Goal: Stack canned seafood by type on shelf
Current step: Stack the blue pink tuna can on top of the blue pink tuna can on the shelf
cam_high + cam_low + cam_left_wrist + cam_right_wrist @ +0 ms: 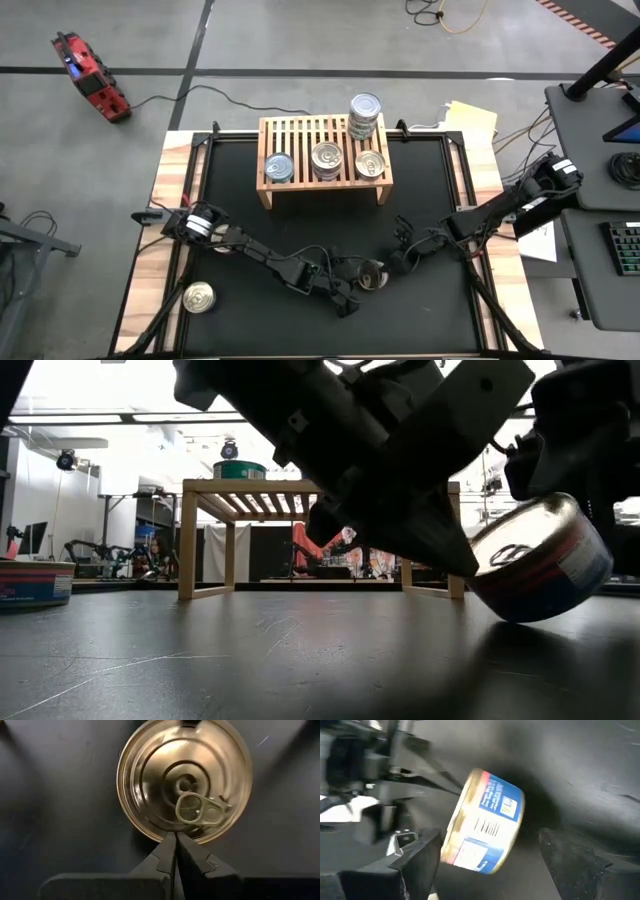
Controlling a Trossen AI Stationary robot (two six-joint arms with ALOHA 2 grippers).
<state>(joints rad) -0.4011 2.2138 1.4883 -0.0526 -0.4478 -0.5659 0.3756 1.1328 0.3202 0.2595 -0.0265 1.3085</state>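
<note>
Left end effector [175, 851] had its fingers pressed together, tips at the rim of a gold-lidded tin [184, 780] with a pull tab. That tin [372, 277] stood tilted on the black desk [420, 180], in front of the wooden shelf [322, 150]. Right end effector [402, 250] was spread wide either side of it, not gripping. More tins on the shelf, one [198, 297] near the desk's front left corner

My dark arm [400, 450] fills the upper middle, close to the camera. Beside it on the right, 1 tilted can [540, 560] shows its pull-tab lid. Behind stands the wooden shelf [215, 488]. Another can [35, 580] rests on the dark desk [250, 660] at far left.
</note>
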